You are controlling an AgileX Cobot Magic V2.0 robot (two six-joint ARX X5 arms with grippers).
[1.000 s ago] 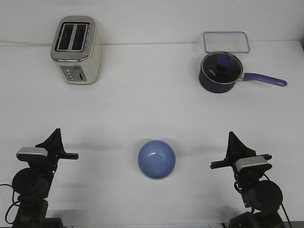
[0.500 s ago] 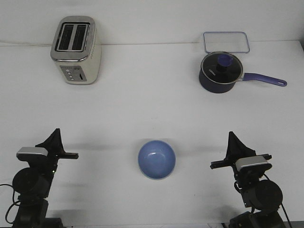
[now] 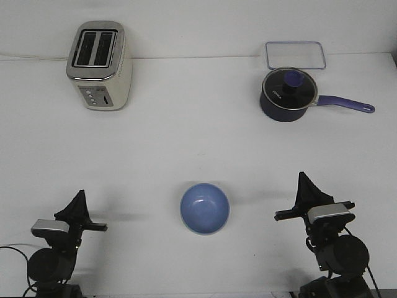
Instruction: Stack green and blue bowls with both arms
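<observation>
The light blue bowl point(image 3: 205, 208) stands upright on the white table point(image 3: 198, 143), near the front and midway between the arms. No green bowl shows in this view. My left gripper point(image 3: 80, 198) is low at the front left, well to the left of the bowl; its fingers form one dark wedge with no gap and hold nothing. My right gripper point(image 3: 303, 184) is at the front right, well to the right of the bowl, its fingers likewise together and empty.
A cream and silver toaster point(image 3: 99, 65) stands at the back left. A dark navy saucepan point(image 3: 286, 94) with a purple handle point(image 3: 347, 103) is at the back right, with a clear rectangular lid or tray point(image 3: 296, 54) behind it.
My left arm has dropped and drawn back toward the front edge. The right arm and the blue bowl have not moved.
</observation>
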